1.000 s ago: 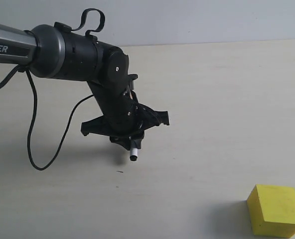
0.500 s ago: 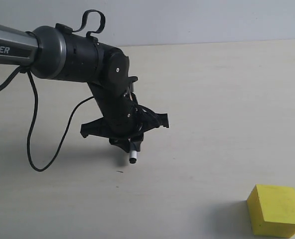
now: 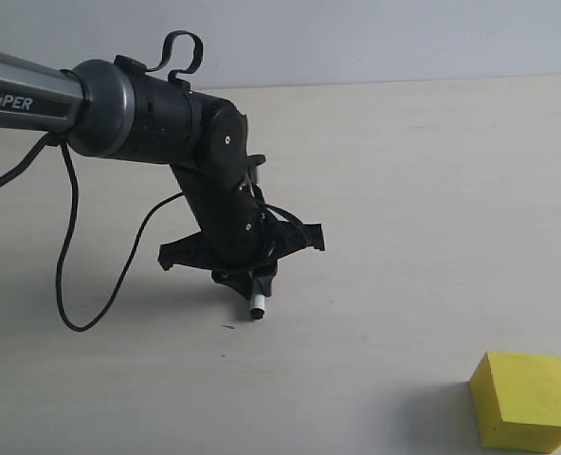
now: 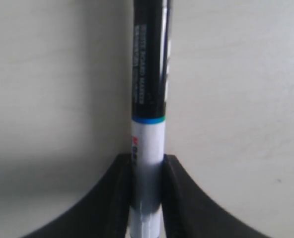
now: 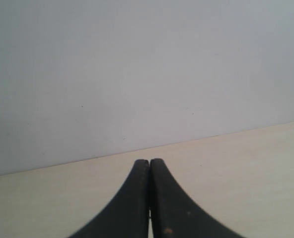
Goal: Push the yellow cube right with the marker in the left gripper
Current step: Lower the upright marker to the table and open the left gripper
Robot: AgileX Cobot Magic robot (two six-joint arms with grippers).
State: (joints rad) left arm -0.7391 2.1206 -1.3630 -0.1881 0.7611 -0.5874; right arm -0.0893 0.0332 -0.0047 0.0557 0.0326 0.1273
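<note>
The marker point(image 4: 149, 99), black at its far part and white where it is gripped, stands clamped between the black fingers of my left gripper point(image 4: 148, 171). In the exterior view the left gripper point(image 3: 252, 275) points down at the table, with the marker's white end point(image 3: 258, 308) sticking out below it, close to the surface. The yellow cube point(image 3: 524, 400) rests at the lower right of the table, well to the right of the marker and apart from it. My right gripper point(image 5: 150, 166) is shut with nothing in it and does not show in the exterior view.
A pale wooden table point(image 3: 413, 190) runs back to a grey wall point(image 3: 356, 38). A black cable point(image 3: 67, 265) hangs in a loop from the left arm down toward the tabletop on the left. A tiny dark mark point(image 3: 227, 328) lies just below the marker.
The left arm has shifted slightly right and lower, bringing the marker's tip nearer the table. The cube has not moved.
</note>
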